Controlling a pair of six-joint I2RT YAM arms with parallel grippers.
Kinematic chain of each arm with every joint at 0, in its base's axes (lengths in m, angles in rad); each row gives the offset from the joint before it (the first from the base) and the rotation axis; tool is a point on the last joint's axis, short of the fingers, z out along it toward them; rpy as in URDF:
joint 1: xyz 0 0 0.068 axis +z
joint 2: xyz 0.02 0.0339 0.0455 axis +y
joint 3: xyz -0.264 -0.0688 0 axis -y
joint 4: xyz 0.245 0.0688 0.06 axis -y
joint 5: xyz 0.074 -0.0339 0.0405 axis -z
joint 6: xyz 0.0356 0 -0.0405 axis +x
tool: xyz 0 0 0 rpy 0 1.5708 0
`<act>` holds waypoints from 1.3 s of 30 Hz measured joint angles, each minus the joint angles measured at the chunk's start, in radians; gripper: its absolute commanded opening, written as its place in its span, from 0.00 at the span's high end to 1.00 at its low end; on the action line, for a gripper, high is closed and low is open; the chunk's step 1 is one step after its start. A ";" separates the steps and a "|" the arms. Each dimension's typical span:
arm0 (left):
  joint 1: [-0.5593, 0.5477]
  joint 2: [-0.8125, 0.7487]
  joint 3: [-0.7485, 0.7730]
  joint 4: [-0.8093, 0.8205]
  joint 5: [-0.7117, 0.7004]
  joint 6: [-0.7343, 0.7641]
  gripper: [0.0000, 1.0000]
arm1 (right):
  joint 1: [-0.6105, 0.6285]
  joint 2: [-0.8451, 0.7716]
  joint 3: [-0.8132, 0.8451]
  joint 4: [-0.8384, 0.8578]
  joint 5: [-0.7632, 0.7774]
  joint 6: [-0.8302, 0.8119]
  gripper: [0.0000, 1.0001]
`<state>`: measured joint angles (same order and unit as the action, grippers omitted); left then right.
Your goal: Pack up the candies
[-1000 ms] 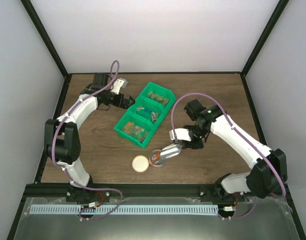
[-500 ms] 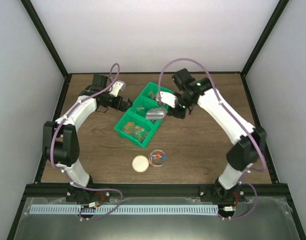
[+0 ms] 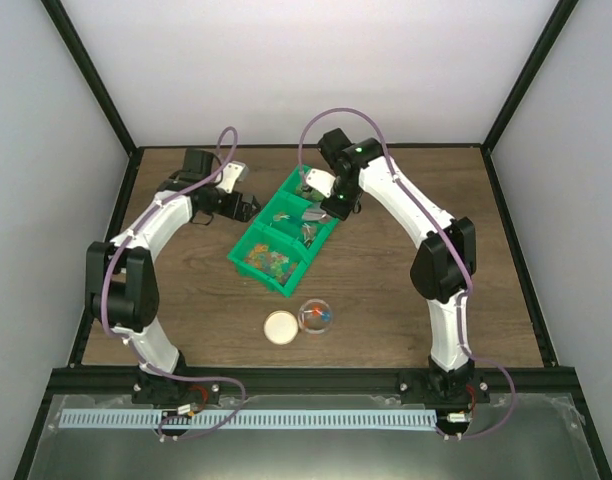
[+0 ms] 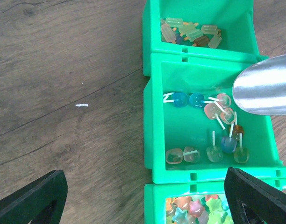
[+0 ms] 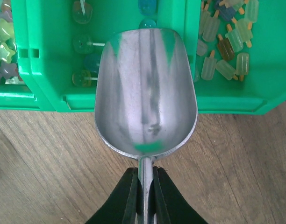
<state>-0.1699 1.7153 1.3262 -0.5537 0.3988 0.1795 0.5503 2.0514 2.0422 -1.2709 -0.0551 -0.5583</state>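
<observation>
The candies lie in a green three-part bin (image 3: 257,279): lollipop shapes (image 4: 213,121) in the middle part, star shapes (image 4: 194,210) in the near one, popsicle shapes (image 4: 189,32) in the far one. A few more sit in the clear jar (image 3: 315,316). My right gripper (image 5: 145,196) is shut on the handle of the metal scoop (image 5: 145,93). The scoop is empty and hangs over the edge of the middle part. My left gripper (image 4: 147,198) stands open just left of the bin, holding nothing.
A tan round lid (image 3: 281,326) lies on the wooden table just left of the jar. Black frame posts and white walls close in the table on three sides. The right arm (image 3: 406,205) arches over the table's back right.
The right arm has carried the scoop from the jar up to the bin's middle part. The left gripper has barely moved beside the bin.
</observation>
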 measured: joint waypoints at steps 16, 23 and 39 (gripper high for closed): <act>-0.032 0.133 -0.002 0.044 0.018 -0.039 0.26 | 0.063 0.044 -0.024 -0.023 0.090 -0.002 0.99; -0.060 0.135 -0.020 0.066 0.025 -0.056 0.43 | 0.085 0.070 -0.043 -0.005 0.132 -0.002 0.99; -0.071 0.140 -0.038 0.088 0.050 -0.072 0.62 | 0.086 0.204 0.096 0.032 0.129 0.010 0.99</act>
<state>-0.2405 1.8557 1.2881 -0.4660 0.4488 0.1078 0.6365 2.2559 2.1384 -1.2392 0.0738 -0.5484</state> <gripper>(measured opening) 0.405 0.088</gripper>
